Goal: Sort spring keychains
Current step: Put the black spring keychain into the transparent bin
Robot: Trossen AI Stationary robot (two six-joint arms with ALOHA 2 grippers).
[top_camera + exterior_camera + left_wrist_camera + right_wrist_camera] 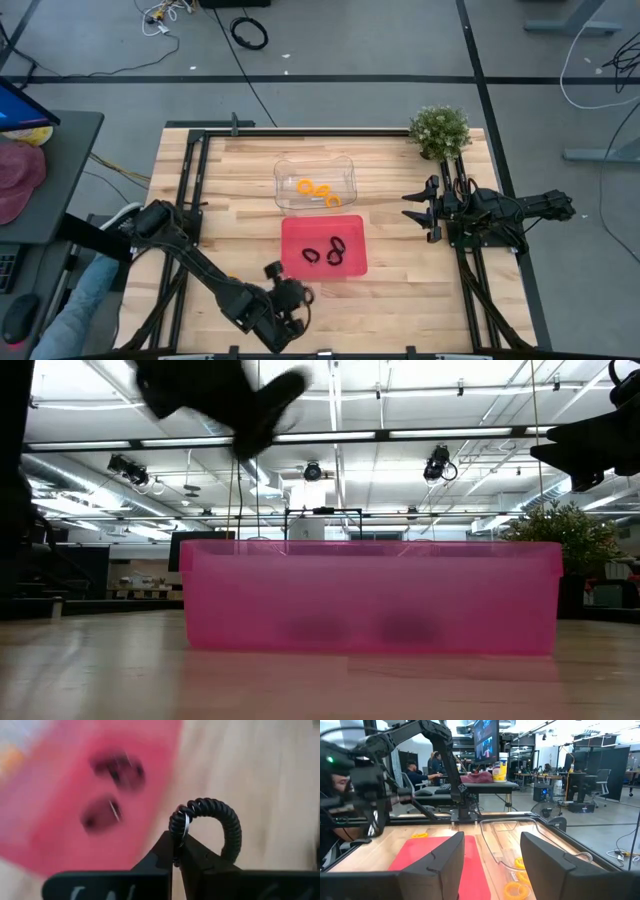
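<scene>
Spring keychains: three orange ones (319, 190) lie in the clear tray (345, 166) at the far middle of the bench (400, 290); three black ones (326, 252) lie in the red tray (298, 232) just near of it; one more black keychain (215, 820) rides in the left arm's jaws.
Stray orange loop: one orange loop (419, 835) shows on the bench beside the red tray in the right wrist view.
Left gripper (283, 298): low at the near edge, just near-left of the red tray, jaws pinched narrow on the black keychain at its metal ring (185, 825).
Right gripper (425, 207): parked at the right side of the bench beside the small plant (440, 128), jaws wide apart and holding nothing.
Step in hand: carrying the black loop to the red tray, by my reading.
Doing it well: bring the jaws fully over the tray's floor, clear of the near wall, lower before opening, and let go away from the three loops already there so none tangle.
Held loop's lie: it arches up from the fingertips like a hoop, its long axis running across the jaws, free end drooping beside them.
</scene>
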